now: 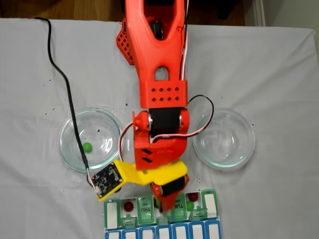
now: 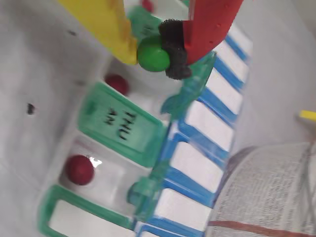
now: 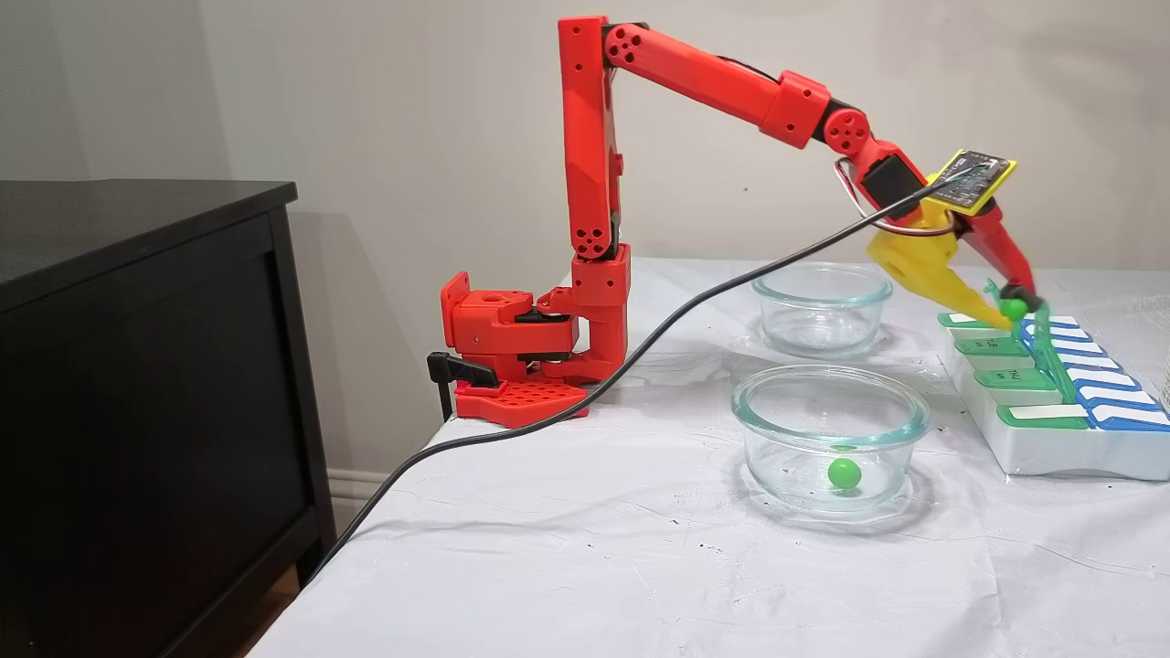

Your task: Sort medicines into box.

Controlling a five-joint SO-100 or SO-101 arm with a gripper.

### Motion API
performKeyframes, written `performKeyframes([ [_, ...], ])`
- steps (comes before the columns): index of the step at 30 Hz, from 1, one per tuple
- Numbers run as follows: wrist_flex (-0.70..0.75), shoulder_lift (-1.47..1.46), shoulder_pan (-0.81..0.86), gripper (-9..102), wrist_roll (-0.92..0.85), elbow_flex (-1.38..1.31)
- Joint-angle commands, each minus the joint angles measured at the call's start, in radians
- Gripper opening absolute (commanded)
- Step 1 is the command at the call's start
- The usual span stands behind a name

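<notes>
Gripper (image 2: 157, 53) pinching green ball (image 2: 152, 55), over open cell of pill organizer (image 2: 197, 153), red ball (image 2: 79, 169) in same cell

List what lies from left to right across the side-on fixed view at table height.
Black cabinet → red arm base → near glass bowl holding a green ball → pill organizer.

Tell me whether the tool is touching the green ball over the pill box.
Touching. In the wrist view the green ball sits pinched in the tool, yellow finger on one side, black pad of the red finger on the other.
</notes>
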Motion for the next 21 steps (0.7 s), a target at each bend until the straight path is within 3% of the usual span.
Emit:
performKeyframes([
  [1,0.037,0.141,0.018,0,0.011,-0.023],
  [5,0.066,0.137,0.023,0,0.023,-0.029],
  [21,-0.043,0.025,0.0,0,0.005,-0.02],
])
